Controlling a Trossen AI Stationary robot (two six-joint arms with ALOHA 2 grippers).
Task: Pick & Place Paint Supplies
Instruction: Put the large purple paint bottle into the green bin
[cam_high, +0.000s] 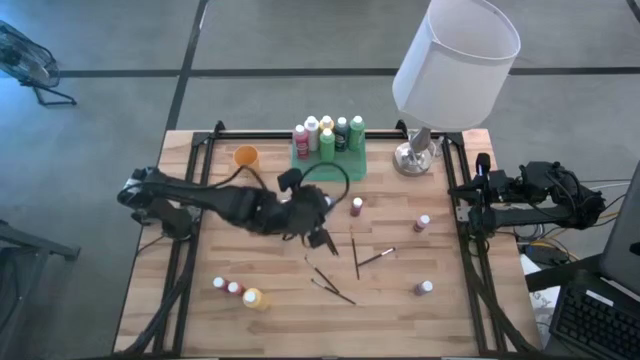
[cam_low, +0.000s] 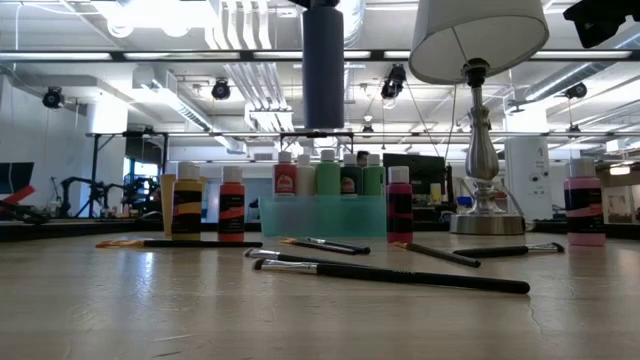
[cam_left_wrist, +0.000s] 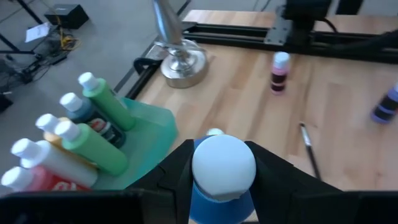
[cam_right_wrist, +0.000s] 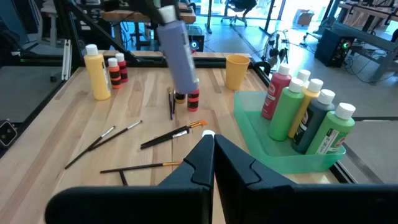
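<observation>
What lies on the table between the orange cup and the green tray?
Nothing: the high view shows only bare wooden table between the orange cup and the green tray.

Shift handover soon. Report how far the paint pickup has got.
Done: six bottles stand in the green tray. In hand: the left gripper holds a blue bottle above the table. Left: loose bottles and brushes on the table. The right gripper waits, shut, at the right edge.

Bright, even overhead strip lights (cam_low: 400, 55) glare in the low view; the bottle cap (cam_left_wrist: 223, 165) between the left gripper's fingers blurs.
</observation>
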